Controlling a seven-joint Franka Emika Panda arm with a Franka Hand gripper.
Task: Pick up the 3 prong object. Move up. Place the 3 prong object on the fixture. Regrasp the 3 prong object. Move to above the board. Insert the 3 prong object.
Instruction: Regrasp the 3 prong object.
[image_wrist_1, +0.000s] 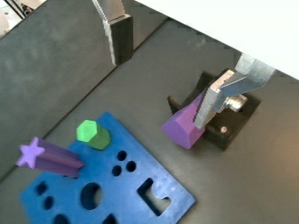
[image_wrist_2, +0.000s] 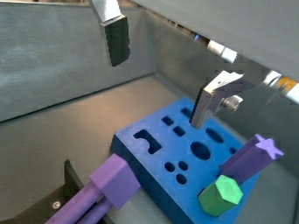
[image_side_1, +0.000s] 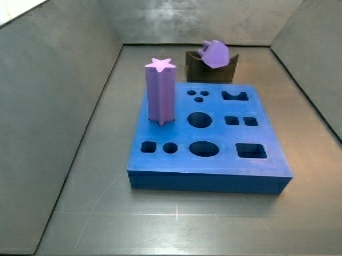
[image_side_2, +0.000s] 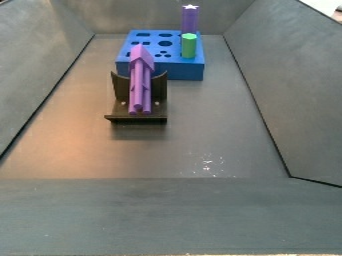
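Note:
The purple 3 prong object (image_side_2: 140, 75) lies along the notch of the dark fixture (image_side_2: 134, 116), its end pointing toward the blue board (image_side_2: 154, 45) just behind it. Both wrist views look down on it (image_wrist_1: 183, 125) (image_wrist_2: 105, 188) resting on the fixture (image_wrist_1: 225, 131) beside the board (image_wrist_1: 117, 188) (image_wrist_2: 176, 144). My gripper (image_wrist_1: 170, 66) (image_wrist_2: 163, 70) is open, with only bare floor between its silver fingers (image_wrist_1: 121, 37). It hangs above the object and touches nothing. In a side view the object (image_side_1: 214, 52) sits on the fixture (image_side_1: 214, 71) behind the board (image_side_1: 214, 165). Neither side view shows the gripper.
A tall purple star-topped post (image_side_1: 160, 90) (image_wrist_1: 52, 157) stands in the board. A green hexagonal peg (image_side_2: 190, 45) (image_wrist_1: 91, 134) stands beside it. Sloping grey walls (image_side_1: 80, 100) enclose the floor on all sides.

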